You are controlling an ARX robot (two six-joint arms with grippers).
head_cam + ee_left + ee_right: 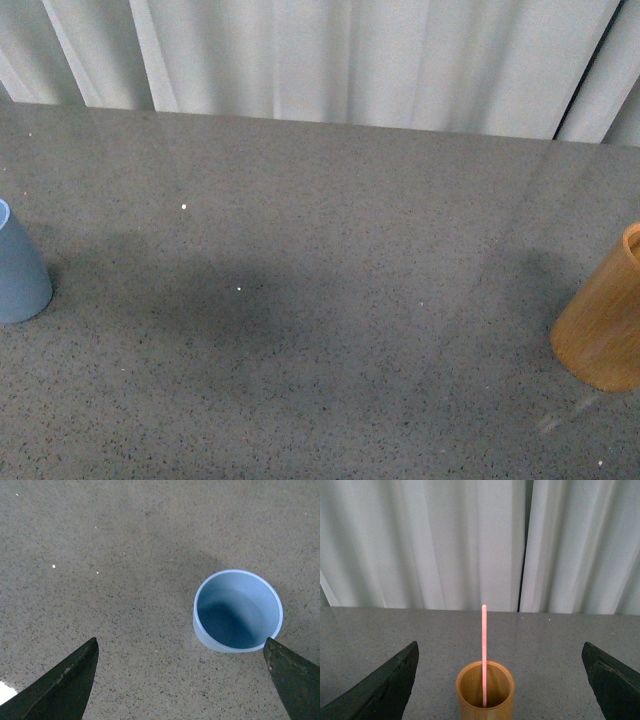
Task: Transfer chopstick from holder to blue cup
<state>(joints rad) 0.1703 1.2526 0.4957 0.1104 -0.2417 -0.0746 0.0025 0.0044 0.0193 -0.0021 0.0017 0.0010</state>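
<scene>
The light blue cup (18, 270) stands at the table's left edge in the front view. In the left wrist view the blue cup (238, 611) is seen from above and is empty. My left gripper (181, 652) is open above the table beside the cup. The orange-brown holder (605, 320) stands at the right edge of the front view. In the right wrist view the holder (485, 692) holds one pinkish-red chopstick (484, 650) standing upright. My right gripper (500, 655) is open, its jaws wide apart on either side of the holder, touching nothing. Neither arm shows in the front view.
The grey speckled table (320, 300) stretches between cup and holder. White curtains (330, 60) hang behind the table's far edge and also fill the background of the right wrist view (470, 540).
</scene>
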